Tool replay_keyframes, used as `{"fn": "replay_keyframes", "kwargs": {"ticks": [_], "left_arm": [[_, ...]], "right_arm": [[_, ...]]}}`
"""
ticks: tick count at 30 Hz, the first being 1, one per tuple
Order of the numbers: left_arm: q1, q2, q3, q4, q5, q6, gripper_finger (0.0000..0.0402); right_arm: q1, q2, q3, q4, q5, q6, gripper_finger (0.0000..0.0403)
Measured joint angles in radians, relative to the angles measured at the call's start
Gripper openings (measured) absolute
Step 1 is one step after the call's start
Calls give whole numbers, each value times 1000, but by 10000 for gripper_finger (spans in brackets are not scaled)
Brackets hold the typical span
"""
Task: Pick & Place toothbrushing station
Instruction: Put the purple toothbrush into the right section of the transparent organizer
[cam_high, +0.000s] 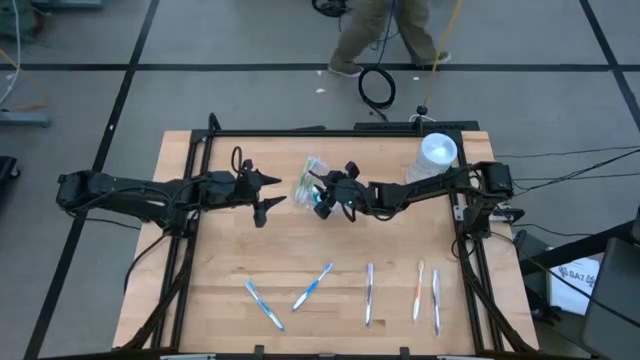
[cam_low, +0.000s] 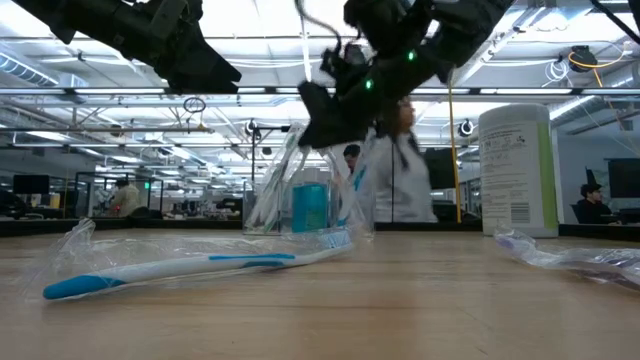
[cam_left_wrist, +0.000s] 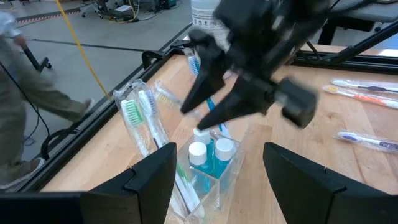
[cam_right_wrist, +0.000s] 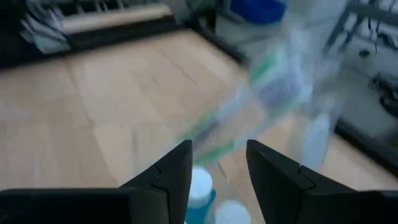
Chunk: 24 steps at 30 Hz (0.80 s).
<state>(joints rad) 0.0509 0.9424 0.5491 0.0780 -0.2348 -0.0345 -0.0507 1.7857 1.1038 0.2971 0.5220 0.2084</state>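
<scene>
Table (cam_high: 330, 245): right tool (cam_left_wrist: 214, 102) spread above station (cam_left_wrist: 208, 165)

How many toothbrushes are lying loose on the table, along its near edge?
5, in a row: toothbrush one at the left, toothbrush two, toothbrush three, toothbrush four, toothbrush five rightmost. More stand in the clear container.

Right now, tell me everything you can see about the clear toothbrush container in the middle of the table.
The clear container is see-through plastic with glinting edges, standing on the wooden table near its middle. Inside are three small bottles of blue liquid with white caps. Wrapped toothbrushes lean out of it, tilted. The right gripper hangs just over it, fingers open; whether it touches is unclear. The left gripper waits beside it, open.
</scene>
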Motion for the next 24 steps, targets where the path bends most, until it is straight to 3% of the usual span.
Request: {"fn": "replay_keyframes", "kwargs": {"ticks": [9,13,19,24], "left_arm": [[0,0,0,0,0,0,248],[0,0,0,0,0,0,248],[0,0,0,0,0,-2,248],[0,0,0,0,1,-3,248]], "right_arm": [[87,-153,0,-60,-5,-42,159],[159,-203,1,-148,-79,-29,157],[290,-210,0,-267,-281,232,156],[405,-174,2,-397,-296,430,155]]}}
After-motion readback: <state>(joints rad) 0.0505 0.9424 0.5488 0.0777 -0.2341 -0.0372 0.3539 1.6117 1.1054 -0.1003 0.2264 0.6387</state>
